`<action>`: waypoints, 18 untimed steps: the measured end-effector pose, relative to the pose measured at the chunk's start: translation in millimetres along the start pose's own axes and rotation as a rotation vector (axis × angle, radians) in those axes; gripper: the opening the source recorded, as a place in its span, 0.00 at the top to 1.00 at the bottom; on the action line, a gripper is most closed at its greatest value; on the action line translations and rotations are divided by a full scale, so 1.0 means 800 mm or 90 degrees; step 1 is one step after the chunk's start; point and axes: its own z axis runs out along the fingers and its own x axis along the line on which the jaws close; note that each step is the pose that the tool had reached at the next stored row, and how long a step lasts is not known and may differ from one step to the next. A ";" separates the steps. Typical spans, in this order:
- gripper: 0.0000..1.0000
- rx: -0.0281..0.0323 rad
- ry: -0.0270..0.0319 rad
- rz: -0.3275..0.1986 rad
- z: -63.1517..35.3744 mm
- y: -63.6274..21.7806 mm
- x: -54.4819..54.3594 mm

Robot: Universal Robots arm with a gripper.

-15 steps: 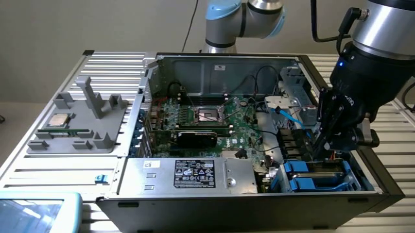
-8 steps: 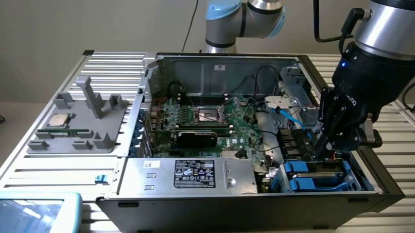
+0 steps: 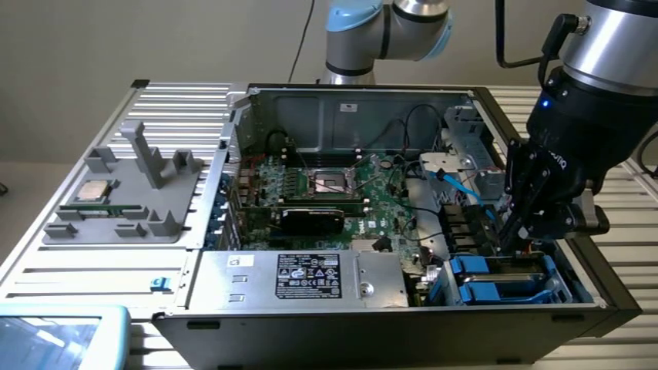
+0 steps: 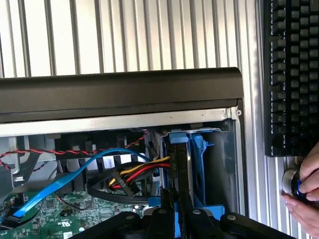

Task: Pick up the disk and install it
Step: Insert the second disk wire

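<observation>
**Pincer holding the disk in the drive bay**

The pincer [image 3: 519, 231] is reaching down into the corner of the open computer case [image 3: 411, 100], and its fingers are standing narrow, clamping the thin upper edge of the disk [image 4: 179, 169]. In the wrist view the disk is standing on edge directly beneath the pincer, between the blue rails of the drive bay [image 3: 504, 277]. Judging from this, the pick-up is already done and the installing is under way: the disk is sitting partly inside its slot, but the pincer is gripping it, so it is not released, and whether it is fully seated cannot be told.

The disk is showing mostly as a dark, narrow edge with blue plastic framing either side; its label is hidden. Just beside the pincer, a bundle of yellow, red and black power wires [image 4: 134, 174] and a flat blue data cable [image 4: 75, 174] are lying close to the bay, near the green motherboard [image 3: 340, 185]. Beyond the case wall from the pincer, a black keyboard [image 4: 291, 74] is resting on the ribbed tabletop [image 4: 124, 35], and a person's hand [image 4: 306, 191] is holding a knob there.
</observation>
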 end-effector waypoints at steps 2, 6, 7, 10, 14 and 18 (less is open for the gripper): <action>0.84 -0.0001 -0.0001 0.000 0.000 0.000 0.000; 0.84 -0.0006 -0.0002 -0.001 0.003 0.000 0.000; 0.84 -0.0008 -0.0002 -0.002 0.004 0.000 0.001; 0.84 -0.0015 -0.0003 -0.006 0.007 0.001 0.001; 0.84 -0.0024 -0.0005 -0.013 0.010 0.001 0.001; 0.84 -0.0031 -0.0006 -0.019 0.012 0.003 0.001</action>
